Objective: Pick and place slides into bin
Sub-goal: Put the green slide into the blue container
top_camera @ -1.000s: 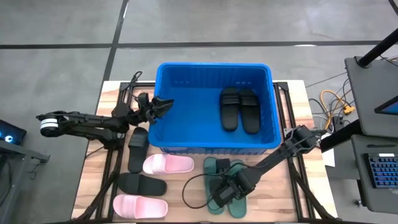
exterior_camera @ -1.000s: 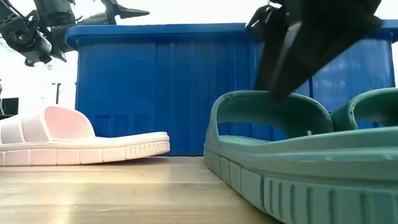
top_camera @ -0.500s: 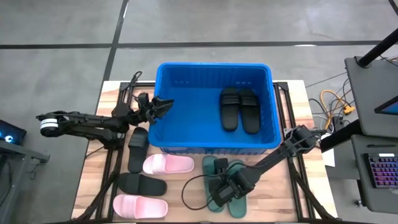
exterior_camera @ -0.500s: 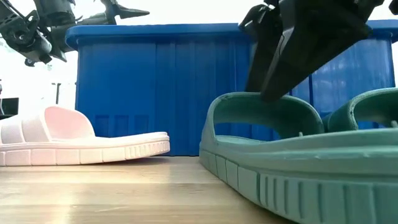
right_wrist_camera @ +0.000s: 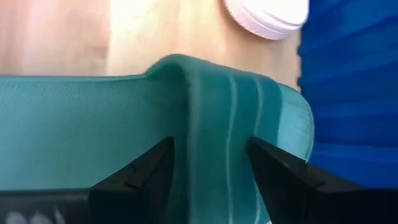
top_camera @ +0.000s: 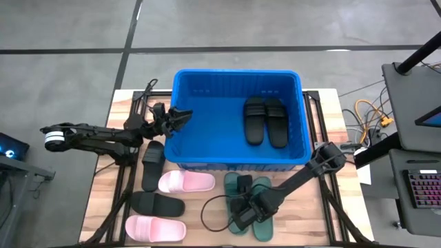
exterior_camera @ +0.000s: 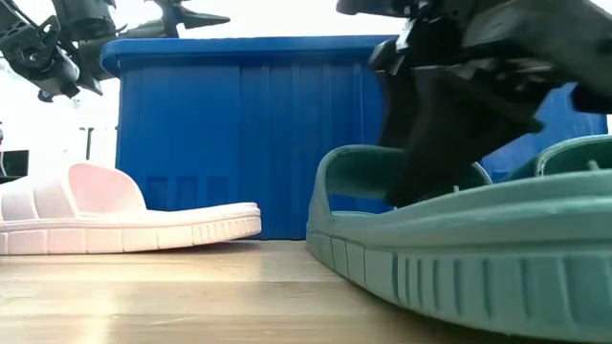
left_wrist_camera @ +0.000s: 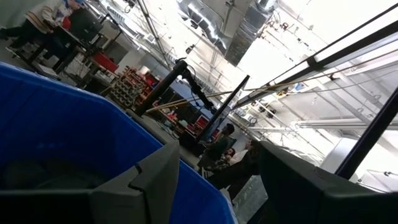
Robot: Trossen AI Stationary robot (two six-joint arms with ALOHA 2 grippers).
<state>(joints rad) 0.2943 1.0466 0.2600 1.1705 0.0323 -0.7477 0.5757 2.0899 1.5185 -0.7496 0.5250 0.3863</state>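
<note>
The blue bin stands at the table's middle back with two black slides lying in it. On the table in front lie two dark green slides, two pale pink slides and two black slides. My right gripper is open, low over the left green slide, with its fingers on either side of the strap. My left gripper is open and empty, in the air at the bin's left rim. My right gripper stands astride the left green slide's strap, coming from above on a slant. One finger is on the footbed side and the other finger on the far side of the strap. The sole lies on the table. Whether the fingers press the strap, I cannot tell.
The second green slide lies close beside the one under my right gripper. A pink slide lies to its left, in front of the bin wall. A black cable loops on the table near my right gripper.
My right gripper has come down onto the left green slide's strap and gone slightly toward the bin. The green slide has shifted a little toward the left. My left gripper has kept still.
</note>
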